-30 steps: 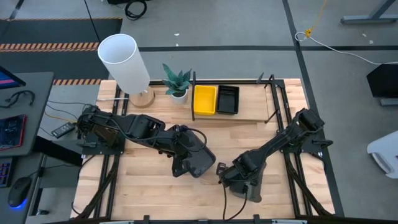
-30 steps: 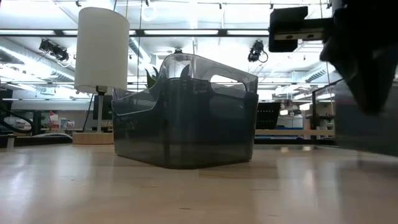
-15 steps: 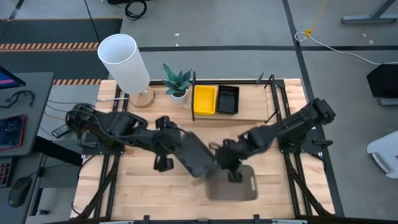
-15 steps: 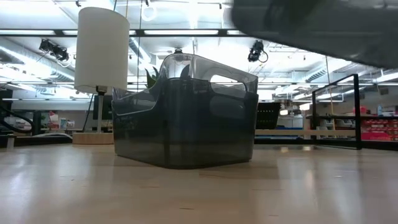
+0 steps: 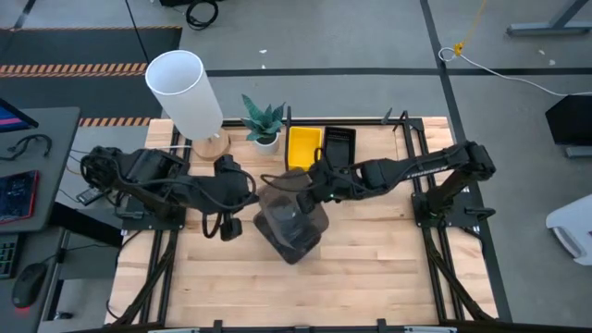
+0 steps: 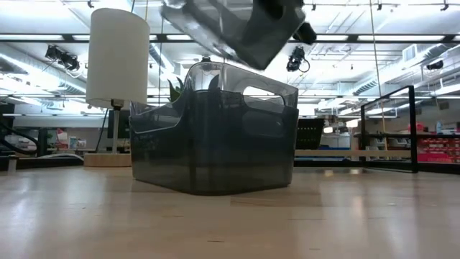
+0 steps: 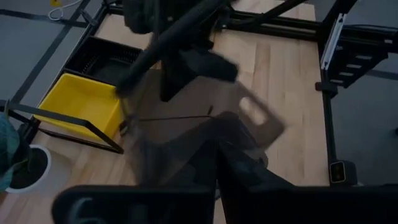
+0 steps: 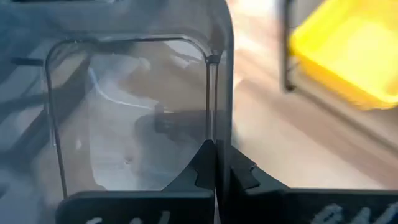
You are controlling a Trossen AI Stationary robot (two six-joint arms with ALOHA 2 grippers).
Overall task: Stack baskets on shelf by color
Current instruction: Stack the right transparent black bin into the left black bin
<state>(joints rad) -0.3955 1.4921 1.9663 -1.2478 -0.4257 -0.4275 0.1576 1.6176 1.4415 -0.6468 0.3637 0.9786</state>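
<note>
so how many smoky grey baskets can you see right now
2. One grey basket stands on the table; the other grey basket is held above it by the right hand, pinched shut on its wall. More could be nested unseen.

This is a robotics lab or workshop in a large open-plan industrial room. The wooden table (image 5: 231, 268) stands on a grey floor crossed by dark tape lines and a loose cable (image 5: 490, 63). A desk with a keyboard and mouse (image 5: 26, 283) sits beside it. Exposed ceiling beams, strip lights and ceiling-mounted cameras (image 6: 56, 55) hang overhead.
</note>
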